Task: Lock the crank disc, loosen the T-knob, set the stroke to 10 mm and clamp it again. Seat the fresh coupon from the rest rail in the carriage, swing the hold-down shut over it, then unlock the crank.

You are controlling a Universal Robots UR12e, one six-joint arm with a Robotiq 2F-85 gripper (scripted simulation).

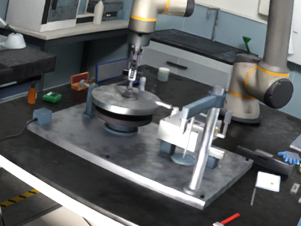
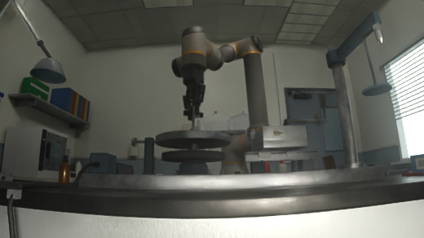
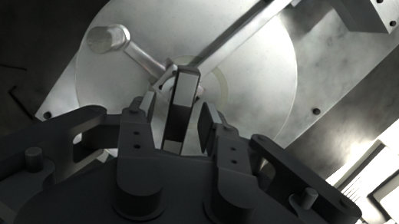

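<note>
On the grey base plate the round crank disc (image 1: 124, 100) sits on its hub, left of the carriage block (image 1: 178, 131). The T-knob (image 3: 181, 103) stands upright at the disc's centre, with its crossbar on top. My gripper (image 3: 177, 119) hangs straight down over the disc and is open, holding nothing. The knob's bar lies between the fingers in the wrist camera. A connecting rod (image 3: 241, 36) runs from the disc centre toward the carriage. A lock pin with a round knob (image 1: 82, 83) sits on a blue post at the disc's left edge.
A small cup (image 1: 163, 74) stands on the table behind the disc. A tall post with a blue arm (image 1: 204, 141) rises at the plate's front right. A blue box (image 1: 41, 116) sits at the plate's left corner. An orange bottle (image 1: 32, 95) and green block (image 1: 51, 96) lie behind it.
</note>
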